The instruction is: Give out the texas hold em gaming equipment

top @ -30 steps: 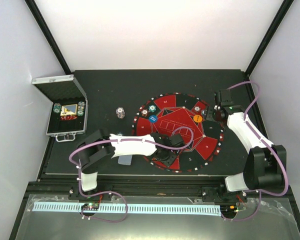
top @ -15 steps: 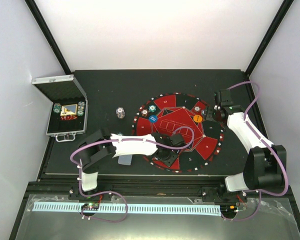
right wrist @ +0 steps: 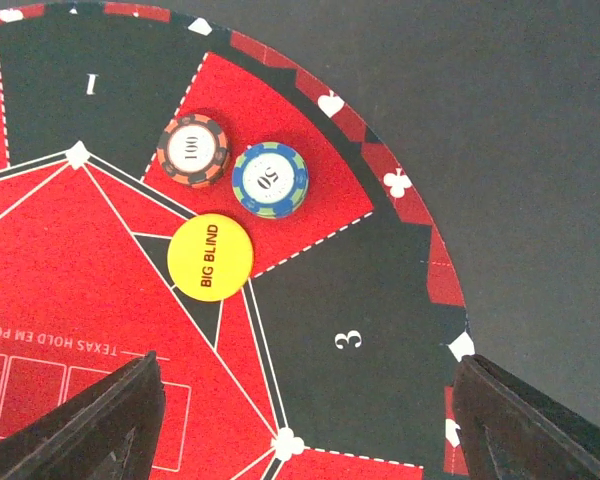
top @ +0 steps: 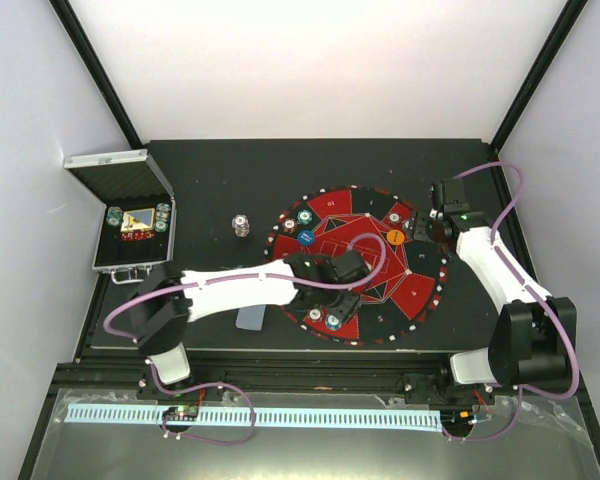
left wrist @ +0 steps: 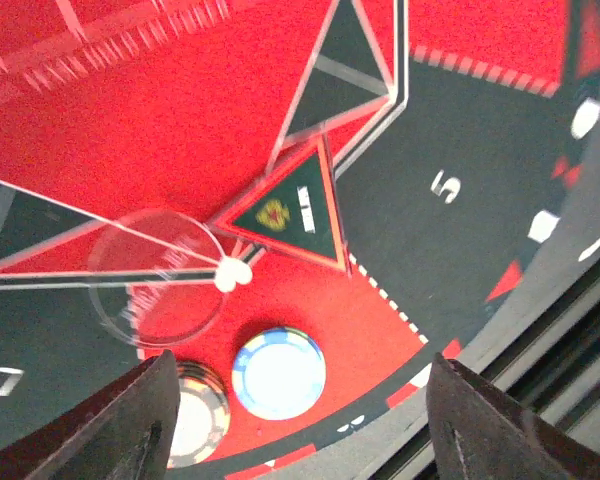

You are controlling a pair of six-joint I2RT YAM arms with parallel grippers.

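The light blue chip (left wrist: 278, 372) lies flat on a red part of the mat (top: 380, 262), at its near edge, just beside a dark-edged chip (left wrist: 195, 428). It looks small, hard and light, with a smooth face, so it could slip. The best place to hold it is probably across its rim, low down by the mat. It is round, so it has no long side; its face points up. The left gripper (left wrist: 302, 365) hangs right over it, jaws apart and holding nothing. On the far right of the mat, a red chip (right wrist: 192, 150), a blue chip (right wrist: 270, 179) and the yellow BIG BLIND button (right wrist: 210, 257) also lie flat, close together. The right gripper (right wrist: 310, 358) is above them, jaws wide and empty. A little stack of chips (top: 241, 224) stands upright on the table, between the mat and the case (top: 130, 262).
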